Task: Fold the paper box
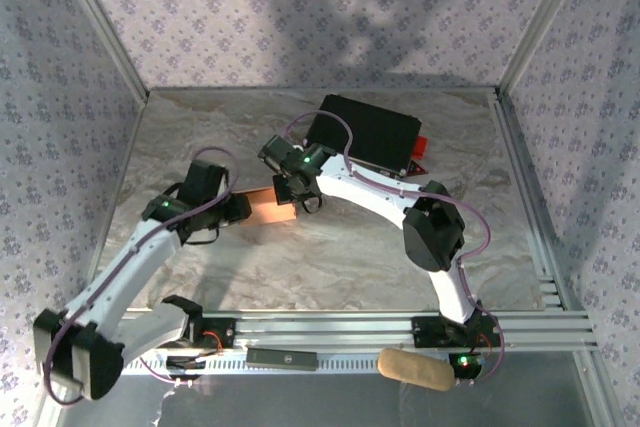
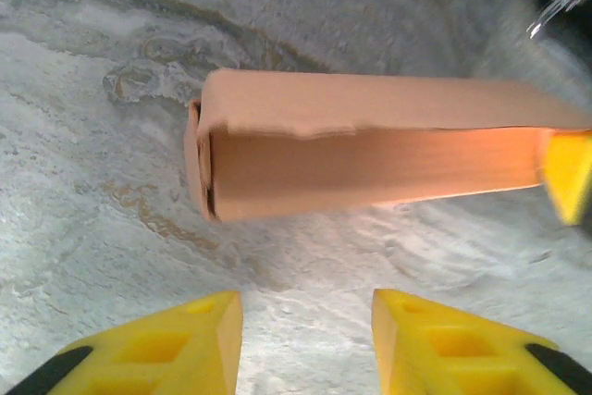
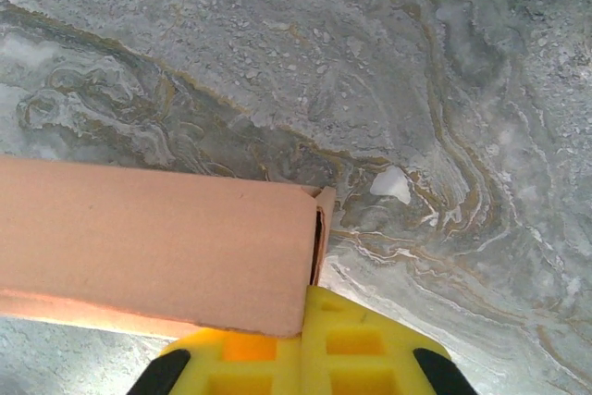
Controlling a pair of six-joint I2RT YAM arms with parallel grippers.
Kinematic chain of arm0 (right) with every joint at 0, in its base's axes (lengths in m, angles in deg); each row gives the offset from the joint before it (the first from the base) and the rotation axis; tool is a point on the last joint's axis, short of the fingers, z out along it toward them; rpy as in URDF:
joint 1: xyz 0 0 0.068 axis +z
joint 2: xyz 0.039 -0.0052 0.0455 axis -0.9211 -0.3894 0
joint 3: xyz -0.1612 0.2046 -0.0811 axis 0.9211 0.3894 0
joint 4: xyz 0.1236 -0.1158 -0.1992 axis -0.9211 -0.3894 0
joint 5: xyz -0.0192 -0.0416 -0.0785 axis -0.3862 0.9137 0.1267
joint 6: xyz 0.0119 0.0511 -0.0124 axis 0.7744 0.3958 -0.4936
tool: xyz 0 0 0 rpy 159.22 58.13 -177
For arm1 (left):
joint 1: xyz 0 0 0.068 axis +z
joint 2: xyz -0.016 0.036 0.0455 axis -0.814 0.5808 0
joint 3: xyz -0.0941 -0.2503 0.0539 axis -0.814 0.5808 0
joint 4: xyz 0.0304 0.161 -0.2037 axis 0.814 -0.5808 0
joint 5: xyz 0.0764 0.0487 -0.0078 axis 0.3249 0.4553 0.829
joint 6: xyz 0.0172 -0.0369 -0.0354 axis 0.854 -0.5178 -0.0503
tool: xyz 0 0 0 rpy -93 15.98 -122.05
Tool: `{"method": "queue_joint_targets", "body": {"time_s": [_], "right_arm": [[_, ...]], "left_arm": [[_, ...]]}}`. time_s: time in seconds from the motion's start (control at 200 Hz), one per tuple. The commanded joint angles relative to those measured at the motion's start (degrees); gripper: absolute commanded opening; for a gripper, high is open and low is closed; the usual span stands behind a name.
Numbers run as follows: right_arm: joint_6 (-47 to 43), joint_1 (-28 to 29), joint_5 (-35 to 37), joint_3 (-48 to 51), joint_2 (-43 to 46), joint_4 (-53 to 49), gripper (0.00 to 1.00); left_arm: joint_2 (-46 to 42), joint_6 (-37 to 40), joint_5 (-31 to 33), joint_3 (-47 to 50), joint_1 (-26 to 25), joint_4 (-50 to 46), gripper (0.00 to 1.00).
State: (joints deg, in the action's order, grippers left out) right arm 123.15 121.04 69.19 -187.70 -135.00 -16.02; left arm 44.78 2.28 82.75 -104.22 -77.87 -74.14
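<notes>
The paper box (image 1: 270, 210) is a small salmon-pink rectangular box held above the marble table by my right gripper, between the two grippers. In the left wrist view the paper box (image 2: 370, 150) lies crosswise, its left end flap slightly ajar. My left gripper (image 2: 307, 339) stands open a short way in front of it, with nothing between its fingers. My left gripper (image 1: 243, 209) sits just left of the box. My right gripper (image 3: 310, 321) is shut, its yellow tips against the end corner of the paper box (image 3: 157, 247), whose end flap stands slightly open. From above, my right gripper (image 1: 292, 202) is at the box's right end.
A black hard case (image 1: 365, 134) lies at the back behind the right arm, with a red part (image 1: 421, 147) at its right side. A beige roll (image 1: 415, 369) and a dark bar (image 1: 282, 357) rest on the front rail. Patterned walls enclose the table.
</notes>
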Motion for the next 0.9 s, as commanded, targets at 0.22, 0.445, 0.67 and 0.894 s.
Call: {"method": "queue_joint_targets", "body": {"time_s": [0.22,0.445,0.67,0.894], "right_arm": [[-0.7,0.6,-0.7,1.8,-0.9,-1.3,0.0],[-0.7,0.7,-0.9,1.7,-0.9,-1.3,0.0],[-0.7,0.6,-1.2,1.6,-0.9,-1.3,0.0],[-0.7,0.8,-1.3,1.5,-1.1,-1.1,0.0]], "left_arm": [[-7.9,-39.3,6.6,3.6,0.7,2.7,0.71],[-3.3,-49.7,-1.8,6.1,9.8,12.4,0.93],[1.7,-60.3,-12.2,14.6,12.7,29.5,0.89],[-3.0,-63.1,-9.5,19.3,12.7,30.3,0.76]]}}
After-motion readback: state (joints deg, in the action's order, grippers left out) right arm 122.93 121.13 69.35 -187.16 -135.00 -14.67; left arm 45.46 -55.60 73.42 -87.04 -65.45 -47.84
